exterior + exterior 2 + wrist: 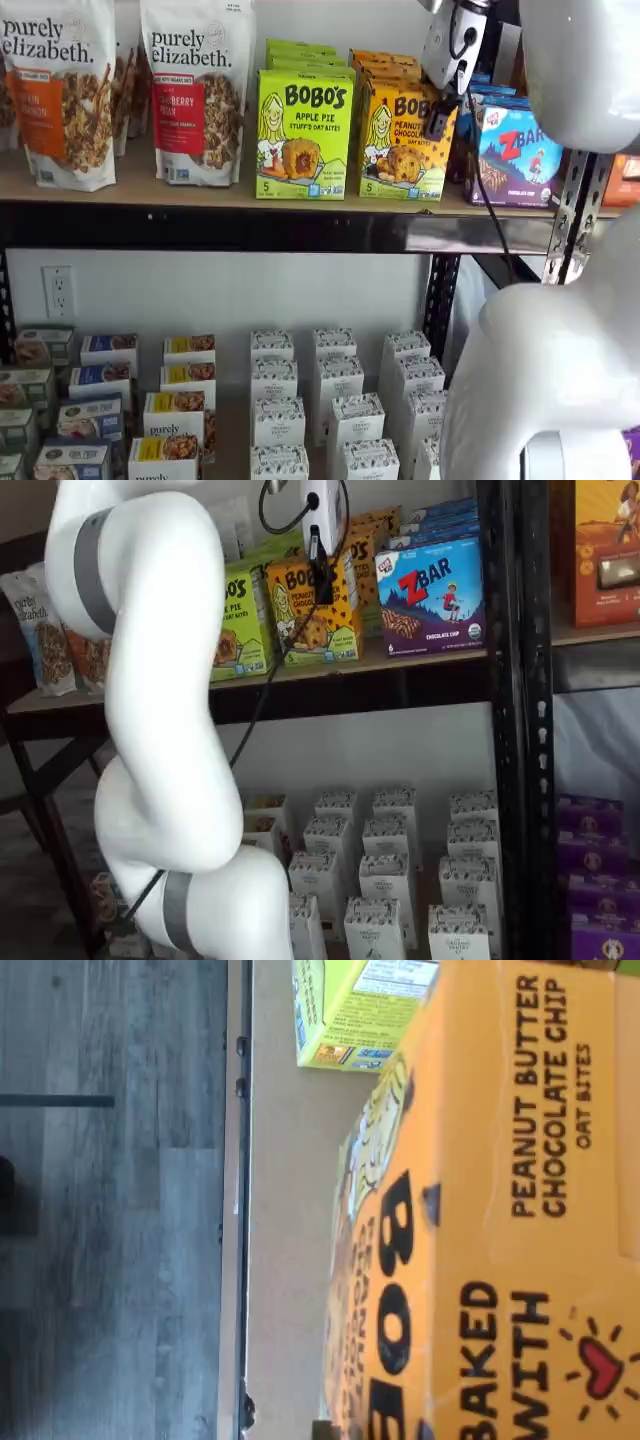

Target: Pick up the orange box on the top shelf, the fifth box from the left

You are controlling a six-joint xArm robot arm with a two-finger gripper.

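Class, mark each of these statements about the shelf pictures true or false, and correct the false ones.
1. The orange box stands on the top shelf. True.
2. A lime-green Bobo's box stands beside the orange box. True.
3. The orange box lies on the floor. False: it stands upright on the shelf board.
4. The gripper hangs at the granola bags. False: it is at the orange box's top edge.
5. The ZBar box is red. False: it is blue-purple.

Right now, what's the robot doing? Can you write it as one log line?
step: grasping | gripper: fingers down over orange Bobo's box, closure unclear | box: standing on top shelf | neighbours: green Bobo's box, ZBar box
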